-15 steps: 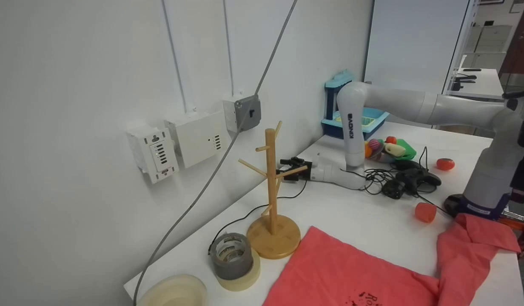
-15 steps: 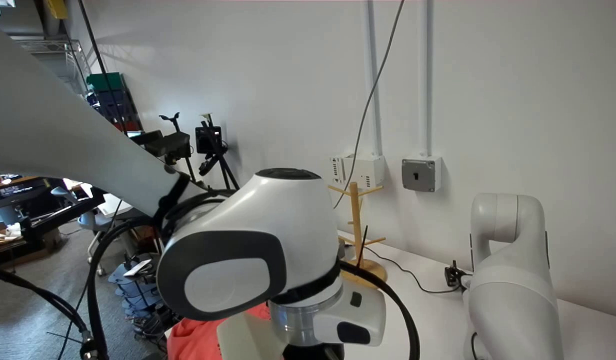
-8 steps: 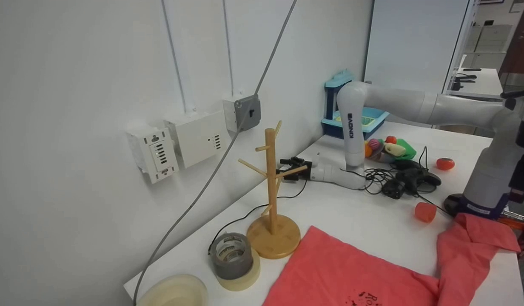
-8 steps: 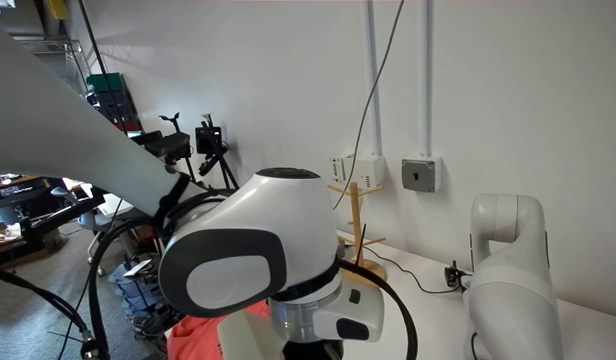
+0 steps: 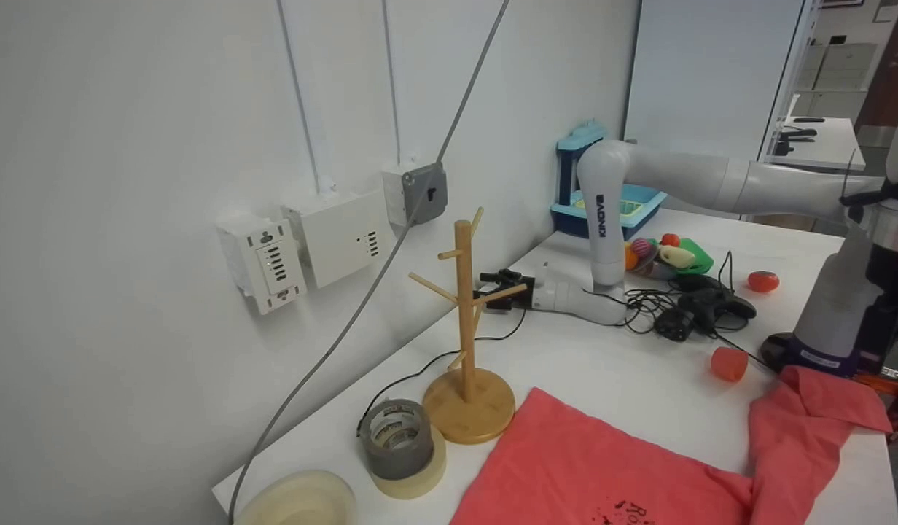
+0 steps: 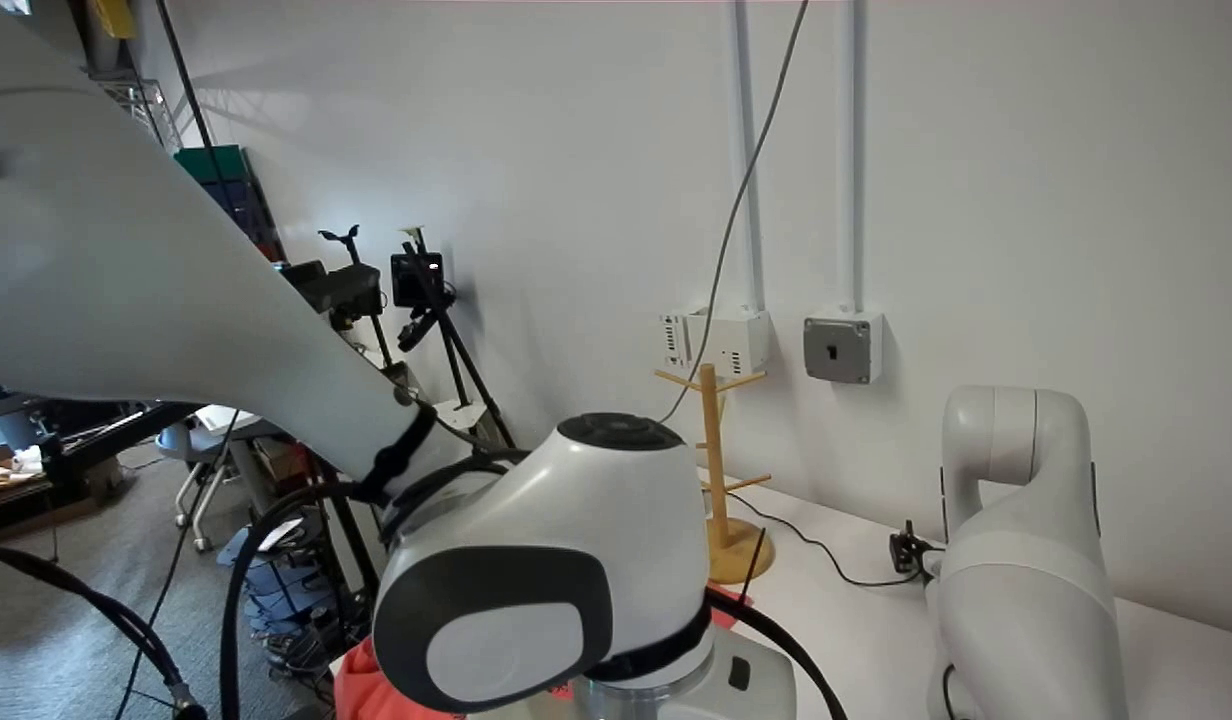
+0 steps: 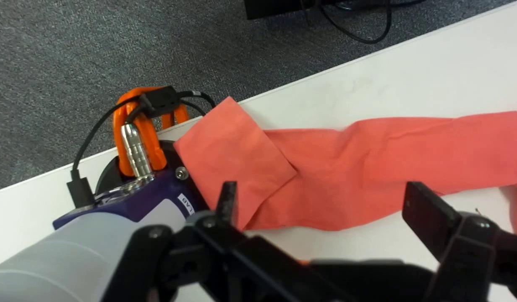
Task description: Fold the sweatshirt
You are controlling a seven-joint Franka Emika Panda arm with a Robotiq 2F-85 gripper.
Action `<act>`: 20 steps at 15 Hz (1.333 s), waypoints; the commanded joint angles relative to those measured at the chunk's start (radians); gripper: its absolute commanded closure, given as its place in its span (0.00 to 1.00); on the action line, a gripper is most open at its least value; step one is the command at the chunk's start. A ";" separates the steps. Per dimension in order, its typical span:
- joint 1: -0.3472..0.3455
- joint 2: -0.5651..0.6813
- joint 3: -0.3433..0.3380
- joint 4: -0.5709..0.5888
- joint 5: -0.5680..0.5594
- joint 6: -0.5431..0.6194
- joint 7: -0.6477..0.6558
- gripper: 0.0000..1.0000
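Fingers (image 7: 430, 218) spread wide apart over the coral-red sweatshirt (image 7: 342, 176); whether they touch it, I cannot tell.

In an exterior view, has coral-red matte fabric sweatshirt (image 5: 609, 467) on white flat tabletop (image 5: 638, 379), just right of tan round-based wooden stand (image 5: 466, 328) and before small red rounded object (image 5: 729, 364); left of stand, has grey tape roll (image 5: 401, 464) on cream tape roll (image 5: 416, 487).
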 commanded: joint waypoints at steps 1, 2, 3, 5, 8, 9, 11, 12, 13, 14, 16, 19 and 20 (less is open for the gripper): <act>-0.034 0.114 0.015 0.066 0.057 0.050 -0.020 0.00; -0.040 0.139 0.018 0.079 0.077 0.060 -0.023 0.00; -0.047 0.160 0.022 0.091 0.098 0.063 -0.027 0.00; -0.067 0.208 0.037 0.125 0.161 0.059 -0.042 0.00; -0.104 0.282 0.066 0.184 0.252 0.065 -0.049 0.00; -0.111 0.304 0.072 0.202 0.264 0.067 -0.044 0.00; -0.125 0.347 0.077 0.236 0.271 0.073 -0.036 0.00; -0.131 0.365 0.082 0.244 0.276 0.077 -0.035 0.00; -0.137 0.381 0.085 0.251 0.278 0.079 -0.035 0.00; -0.144 0.394 0.090 0.257 0.284 0.081 -0.039 0.00; -0.156 0.416 0.095 0.261 0.292 0.092 -0.039 0.00; -0.167 0.427 0.098 0.244 0.293 0.107 -0.034 0.00; -0.167 0.431 0.095 0.239 0.289 0.110 -0.030 0.00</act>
